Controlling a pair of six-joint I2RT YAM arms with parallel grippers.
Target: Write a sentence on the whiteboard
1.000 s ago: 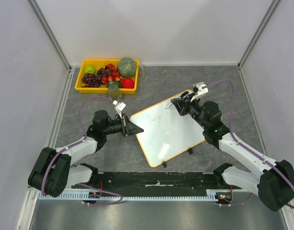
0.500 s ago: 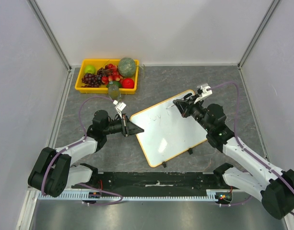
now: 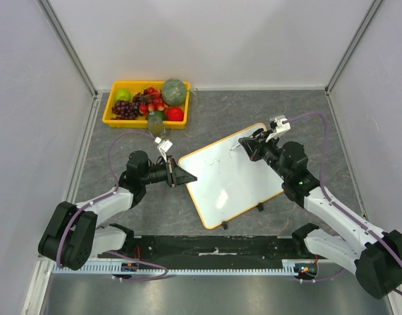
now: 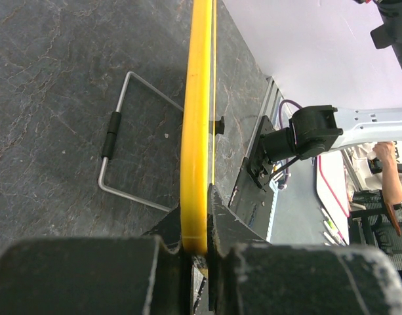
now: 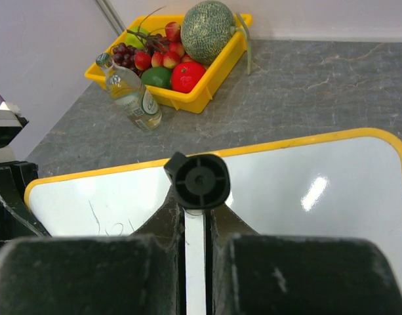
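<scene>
Whiteboard (image 3: 233,184) mid-frame; sentence (image 5: 94,215) only faint strokes, unreadable. Left jaws pinching its yellow rim, right jaws pinching black marker (image 5: 199,180).

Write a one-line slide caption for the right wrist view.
Right end effector shut on a marker over the whiteboard, faint strokes at left; yellow fruit tray and bottle behind.

The top view gives me bright, even light from above, and shadows on the table (image 3: 207,111) are soft and short. In the right wrist view the whiteboard (image 5: 358,197) has one small glare spot. The fingers (image 5: 286,275) close to the lens are blurred in both wrist views.
</scene>
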